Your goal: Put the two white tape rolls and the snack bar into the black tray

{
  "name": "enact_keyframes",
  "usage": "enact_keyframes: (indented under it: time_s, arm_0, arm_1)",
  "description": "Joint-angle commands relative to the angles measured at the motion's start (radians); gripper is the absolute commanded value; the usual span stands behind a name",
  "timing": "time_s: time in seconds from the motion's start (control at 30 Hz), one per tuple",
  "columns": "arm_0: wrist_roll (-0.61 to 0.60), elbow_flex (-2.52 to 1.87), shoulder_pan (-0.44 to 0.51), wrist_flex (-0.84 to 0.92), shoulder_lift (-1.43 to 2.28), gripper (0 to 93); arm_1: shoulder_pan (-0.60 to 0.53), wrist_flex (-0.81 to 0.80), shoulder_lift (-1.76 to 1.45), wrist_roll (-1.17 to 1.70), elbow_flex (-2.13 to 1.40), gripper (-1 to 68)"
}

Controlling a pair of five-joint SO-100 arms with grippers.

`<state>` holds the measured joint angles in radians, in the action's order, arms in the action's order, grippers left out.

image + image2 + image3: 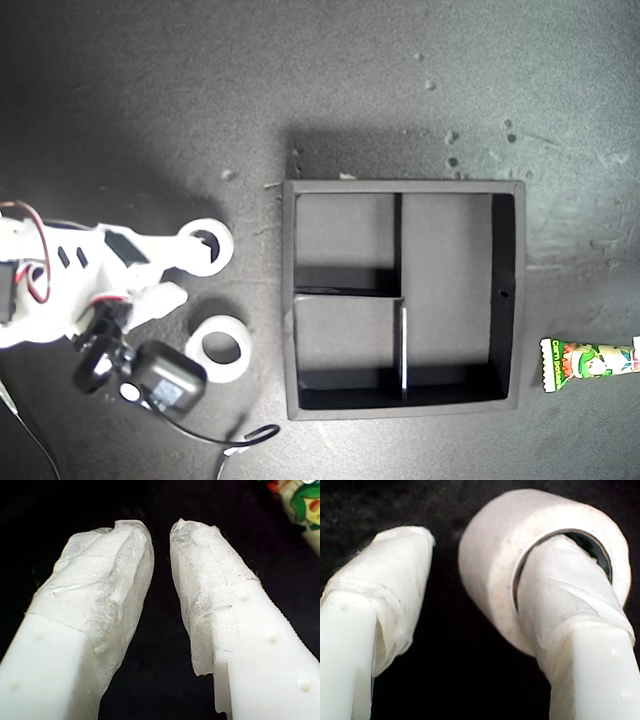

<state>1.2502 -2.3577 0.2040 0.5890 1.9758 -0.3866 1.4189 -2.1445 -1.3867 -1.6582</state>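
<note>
At the exterior view's right edge, snack bar (590, 363) (long axis sideways)

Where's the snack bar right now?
The snack bar lies at the exterior view's right edge, outside the black tray, beside the tray's lower right corner.

Rolls (205, 246) (222, 346), bar (590, 364) outside tray (508, 300).

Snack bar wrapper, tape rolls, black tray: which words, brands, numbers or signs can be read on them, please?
Snack bar: pale lettering runs along the wrapper's end in the exterior view, too small to read; in the first wrist view only a blurred corner shows.
Two white tape rolls: no text visible.
Black tray: no text visible.
</note>
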Motion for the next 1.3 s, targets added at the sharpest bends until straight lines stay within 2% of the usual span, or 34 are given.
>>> enact_keyframes:
  time_s: [0.0,0.1,0.17,0.27,0.4,0.47,0.57,0.7,0.87,0.97,1.07,1.13,1.27]
  arm_0:
    - [0.002,0.064,-0.005,-0.015,-0.035,13.5]
    - [0.021,0.072,-0.011,-0.015,-0.075,13.2]
    - [0.049,0.075,-0.025,-0.014,-0.115,12.2]
    - [0.107,0.078,-0.061,-0.005,-0.163,7.1]
    - [0.156,0.078,-0.11,0.028,-0.187,0.1]
    - [0.156,0.084,-0.126,0.04,-0.192,0.1]
    - [0.135,0.12,-0.141,0.089,-0.187,0.1]
    - [0.078,0.218,-0.146,0.193,-0.164,0.1]
    - [0.011,0.37,-0.152,0.356,-0.12,0.1]
    - [-0.02,0.459,-0.158,0.459,-0.084,0.1]
    - [-0.048,0.54,-0.153,0.535,-0.044,0.1]
    - [-0.063,0.606,-0.14,0.591,-0.028,0.1]
    - [-0.078,0.724,-0.095,0.653,-0.009,0.1]
  arm_1:
    - [-0.044,-0.006,-0.002,-0.055,-0.041,0.8]
    - [-0.075,-0.032,-0.003,-0.084,-0.083,1.2]
    - [-0.097,-0.048,-0.003,-0.115,-0.1,3.9]
    - [-0.138,-0.044,-0.003,-0.219,-0.126,10.6]
    - [-0.225,-0.072,-0.003,-0.411,-0.204,22.7]
    - [-0.273,-0.121,-0.003,-0.482,-0.261,26.5]
    - [-0.334,-0.202,-0.003,-0.558,-0.385,27.9]
    - [-0.4,-0.397,-0.008,-0.603,-0.615,30.1]
    - [-0.442,-0.672,-0.003,-0.635,-0.861,30.1]
    - [-0.443,-0.727,-0.003,-0.64,-0.93,29.8]
    - [-0.439,-0.744,-0.003,-0.641,-0.986,26.2]
    - [-0.431,-0.764,-0.003,-0.64,-1.029,21.4]
    - [-0.394,-0.756,-0.015,-0.618,-1.074,3.2]
